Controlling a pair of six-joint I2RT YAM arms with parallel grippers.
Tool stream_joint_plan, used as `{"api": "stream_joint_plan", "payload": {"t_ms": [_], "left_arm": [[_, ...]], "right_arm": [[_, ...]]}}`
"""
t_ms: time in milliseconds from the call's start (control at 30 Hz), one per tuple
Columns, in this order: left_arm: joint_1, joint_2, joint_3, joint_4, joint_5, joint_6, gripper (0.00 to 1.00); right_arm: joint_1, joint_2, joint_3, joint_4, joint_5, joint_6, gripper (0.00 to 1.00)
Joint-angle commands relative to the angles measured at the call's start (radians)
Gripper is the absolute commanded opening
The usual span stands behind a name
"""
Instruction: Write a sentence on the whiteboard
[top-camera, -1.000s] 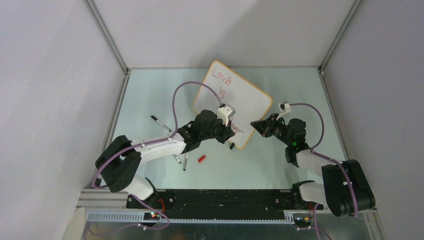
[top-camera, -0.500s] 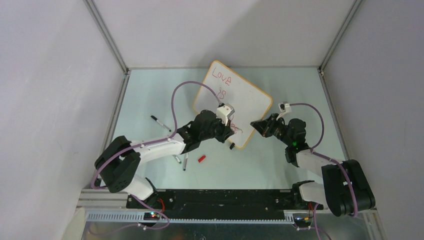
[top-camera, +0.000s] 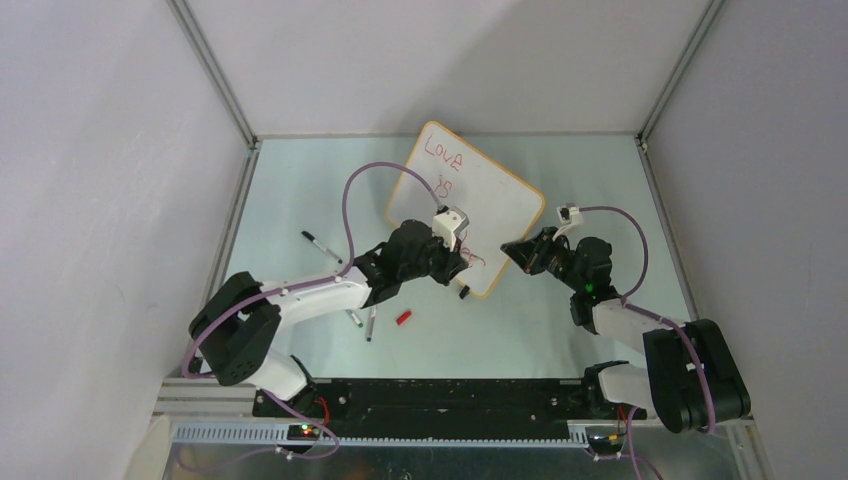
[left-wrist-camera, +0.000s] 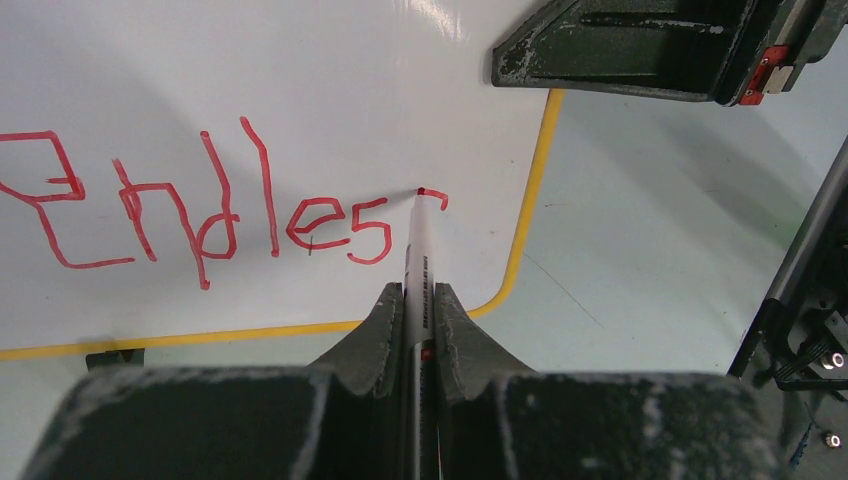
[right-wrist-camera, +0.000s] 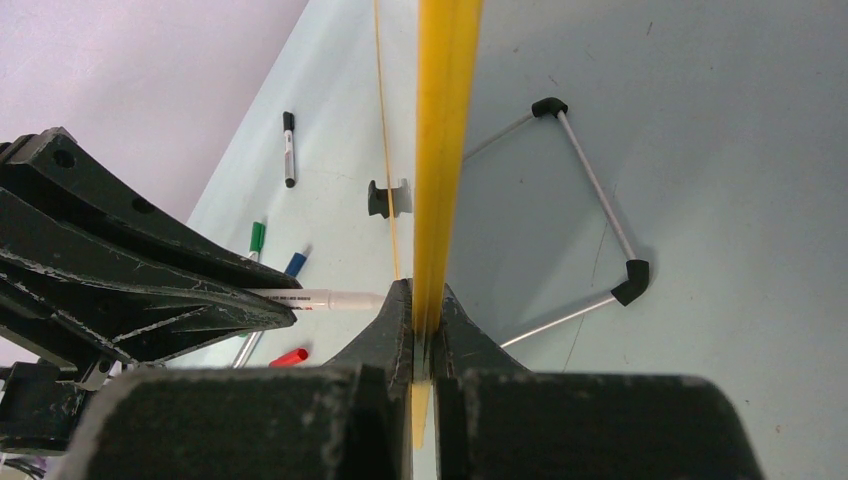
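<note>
The whiteboard (top-camera: 480, 190) stands tilted at the table's middle back; its face fills the left wrist view (left-wrist-camera: 300, 90) and its orange edge (right-wrist-camera: 445, 150) shows edge-on in the right wrist view. The sentence (top-camera: 445, 165) reads "Love", "is" and, in the left wrist view, "Endles" (left-wrist-camera: 200, 215) with the start of one more letter. My left gripper (top-camera: 455, 262) (left-wrist-camera: 418, 300) is shut on a red marker (left-wrist-camera: 415, 250), whose tip touches the board at the fresh stroke. My right gripper (top-camera: 512, 250) (right-wrist-camera: 420, 300) is shut on the whiteboard's edge.
Several loose markers lie on the table left of the board: a black-capped one (top-camera: 320, 246) (right-wrist-camera: 288, 148), others (top-camera: 362, 322) by the left arm, and a red cap (top-camera: 403, 317) (right-wrist-camera: 288, 357). A wire stand (right-wrist-camera: 590, 210) props the board from behind. Walls enclose the table.
The left gripper has shifted very slightly as the marker adds the red stroke after "Endles". The right arm and the board have not moved.
</note>
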Motion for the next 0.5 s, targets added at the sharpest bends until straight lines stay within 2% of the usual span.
{"api": "stream_joint_plan", "payload": {"t_ms": [0,467], "left_arm": [[0.001,-0.021,0.004,0.011,-0.031,0.001,0.0],[0.0,-0.028,-0.002,0.004,-0.036,0.007,0.0]], "right_arm": [[0.007,-0.004,-0.001,0.002,-0.006,-0.044,0.0],[0.007,-0.008,0.0,0.001,-0.006,-0.045,0.0]]}}
